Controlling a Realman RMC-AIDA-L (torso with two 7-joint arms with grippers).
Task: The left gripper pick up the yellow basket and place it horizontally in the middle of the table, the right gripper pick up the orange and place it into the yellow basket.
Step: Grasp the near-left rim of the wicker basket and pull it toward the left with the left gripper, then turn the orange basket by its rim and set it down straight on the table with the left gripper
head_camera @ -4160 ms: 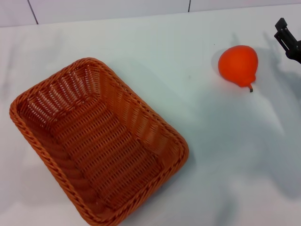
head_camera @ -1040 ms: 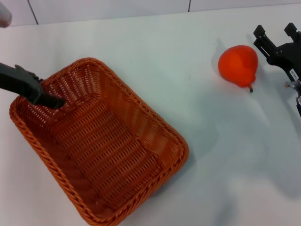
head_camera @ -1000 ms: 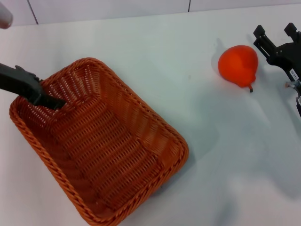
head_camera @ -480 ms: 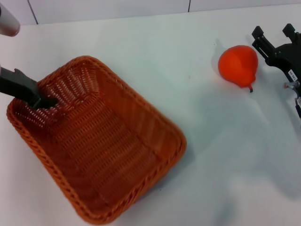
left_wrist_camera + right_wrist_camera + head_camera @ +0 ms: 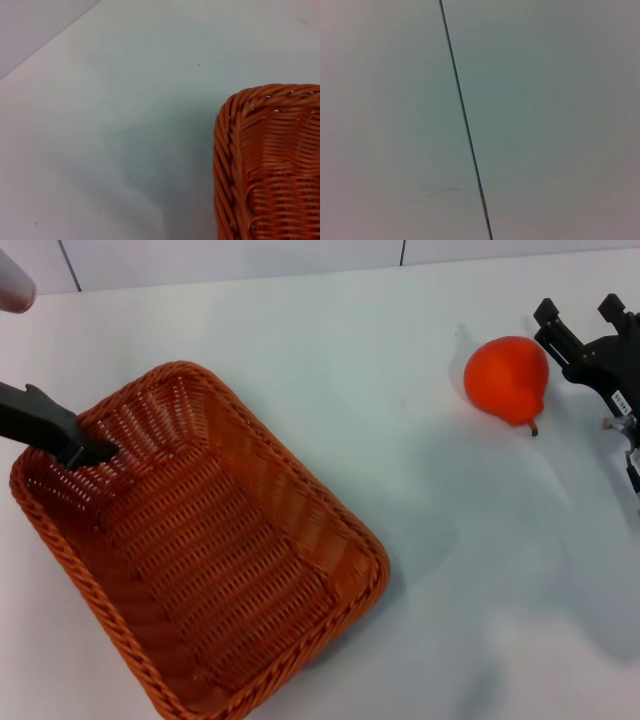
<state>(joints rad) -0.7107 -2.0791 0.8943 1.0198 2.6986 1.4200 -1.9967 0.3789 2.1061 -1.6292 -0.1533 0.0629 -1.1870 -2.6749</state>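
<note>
The basket (image 5: 220, 560), an orange-brown woven wicker rectangle, lies slanted on the left half of the white table. My left gripper (image 5: 92, 451) reaches in from the left edge and is shut on the basket's far-left wall, with a dark finger inside it. The basket's braided corner also shows in the left wrist view (image 5: 230, 150). The orange (image 5: 506, 377) lies at the far right with its short stem toward me. My right gripper (image 5: 578, 312) is open just to the right of the orange and does not touch it.
The white table (image 5: 330, 360) stretches between the basket and the orange. A seam runs along its far edge. The right wrist view shows only a pale surface crossed by a thin dark line (image 5: 465, 125).
The basket has shifted a little to the left and turned slightly in the left gripper's hold. The right gripper has edged closer to the orange's right side. The orange has not moved.
</note>
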